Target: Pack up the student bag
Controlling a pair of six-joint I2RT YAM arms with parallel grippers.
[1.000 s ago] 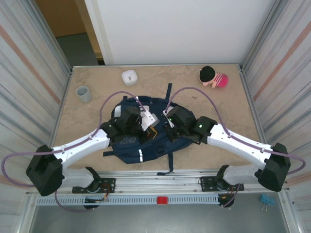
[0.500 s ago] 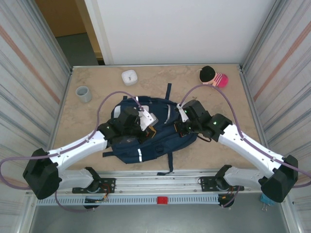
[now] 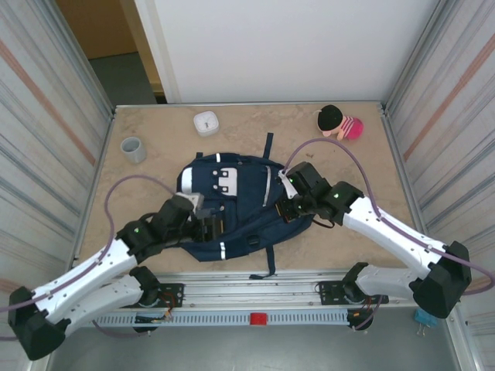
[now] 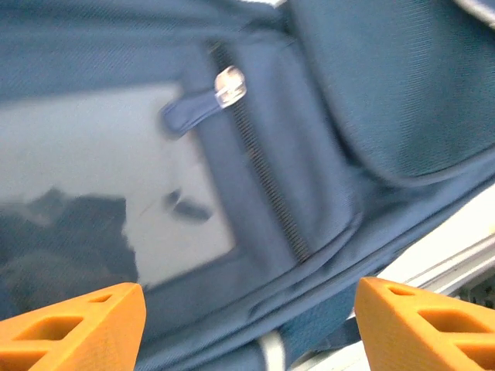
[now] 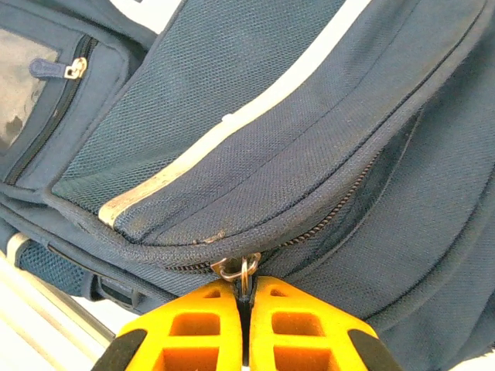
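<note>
The student bag (image 3: 240, 202), navy with thin white stripes and a white buckle patch, lies flat in the middle of the table. My right gripper (image 3: 288, 210) rests at the bag's right edge. In the right wrist view that gripper (image 5: 246, 287) is shut on the dark zipper pull that hangs from a metal slider (image 5: 234, 267) on the bag's side zipper. My left gripper (image 3: 210, 226) hovers over the bag's near-left part. In the left wrist view this gripper (image 4: 247, 328) is open, its orange fingers (image 4: 73, 325) wide apart above a front pocket with a clear window (image 4: 108, 185), holding nothing.
A grey cup (image 3: 133, 149) stands at the far left and a small white container (image 3: 206, 122) at the back. A pink and black plush doll (image 3: 339, 122) lies at the back right. Corrugated walls close both sides; a metal rail (image 3: 255, 280) runs along the near edge.
My left gripper opened, let go of the bag and drew back toward the near left, uncovering the white buckle patch. The right gripper slid right along the bag's edge, still shut.
</note>
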